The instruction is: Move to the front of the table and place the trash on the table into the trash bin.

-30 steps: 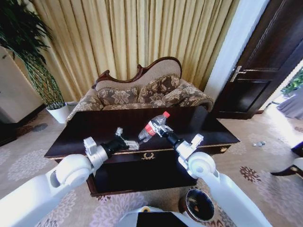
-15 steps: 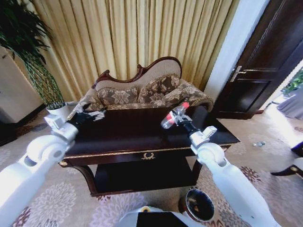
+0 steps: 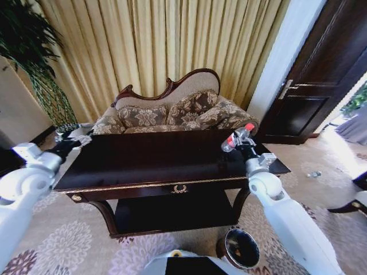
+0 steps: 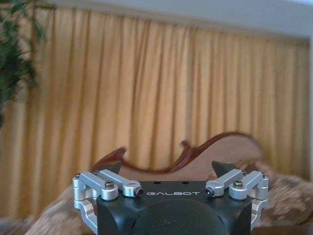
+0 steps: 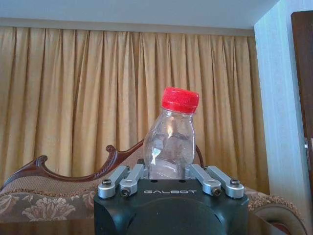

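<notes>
Carrying step: right gripper (image 3: 239,137), at frame right over the table (image 3: 160,166), clamped on a bottle (image 5: 171,137). Left gripper (image 3: 77,137) spread wide, empty, at frame left. Next, probably: lowering toward the bin (image 3: 241,247), bottom right.

The table (image 3: 166,157) sits right in front of the sofa (image 3: 172,112). Trash bin (image 3: 241,247) is on the floor before the table's right end, potted plant (image 3: 40,86) off past its left end, door (image 3: 318,74) beyond its right.

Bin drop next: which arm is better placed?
Right, probably. The right gripper is shut on the bottle, over the table's right end; the bin stands on the floor on that side. The left gripper is open, off the far-left end.
</notes>
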Robot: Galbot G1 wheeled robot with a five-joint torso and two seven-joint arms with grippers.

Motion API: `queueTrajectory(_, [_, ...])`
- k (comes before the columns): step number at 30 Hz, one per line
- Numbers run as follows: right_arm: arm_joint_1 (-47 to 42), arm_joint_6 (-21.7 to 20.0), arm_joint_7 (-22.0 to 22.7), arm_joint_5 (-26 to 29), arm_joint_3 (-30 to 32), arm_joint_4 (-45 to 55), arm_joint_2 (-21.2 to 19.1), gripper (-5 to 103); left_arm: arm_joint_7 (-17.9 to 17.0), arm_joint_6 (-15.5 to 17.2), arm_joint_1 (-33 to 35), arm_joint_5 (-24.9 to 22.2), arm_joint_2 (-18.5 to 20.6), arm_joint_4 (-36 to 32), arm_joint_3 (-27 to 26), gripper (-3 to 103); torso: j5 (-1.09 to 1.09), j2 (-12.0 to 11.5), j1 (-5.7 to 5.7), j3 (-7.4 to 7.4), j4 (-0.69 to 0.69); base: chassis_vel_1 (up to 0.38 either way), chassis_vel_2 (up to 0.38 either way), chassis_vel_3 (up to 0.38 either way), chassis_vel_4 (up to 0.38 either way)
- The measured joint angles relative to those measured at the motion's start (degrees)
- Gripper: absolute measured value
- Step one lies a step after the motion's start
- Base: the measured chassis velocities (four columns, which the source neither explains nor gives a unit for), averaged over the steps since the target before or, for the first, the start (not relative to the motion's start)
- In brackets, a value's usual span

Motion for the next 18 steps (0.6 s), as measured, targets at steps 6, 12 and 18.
queueTrajectory(6, [-1.30,-0.28,-0.08,0.35,0.05,1.34,-0.60,28,1.65,-0.93,1.92,-0.01,-1.12,-0.99,-2.06,100,0.00,0.01,0.00,0.00,-0.02,0.000,0.000,0.000,0.000])
queueTrajectory(12, [-2.81,-1.04,-0.70,0.45,0.51,2.17,-0.64,28,0.58,-0.57,3.76,0.39,-2.44,-1.56,-3.59,100,0.00,0.01,0.00,0.00,-0.01,0.000,0.000,0.000,0.000])
queueTrajectory(18, [-3.16,-1.36,-0.35,0.27,-0.25,2.64,0.09,28,-0.17,0.03,4.28,0.25,-2.43,-1.54,-4.46,100,0.00,0.00,0.00,0.00,-0.01,0.000,0.000,0.000,0.000])
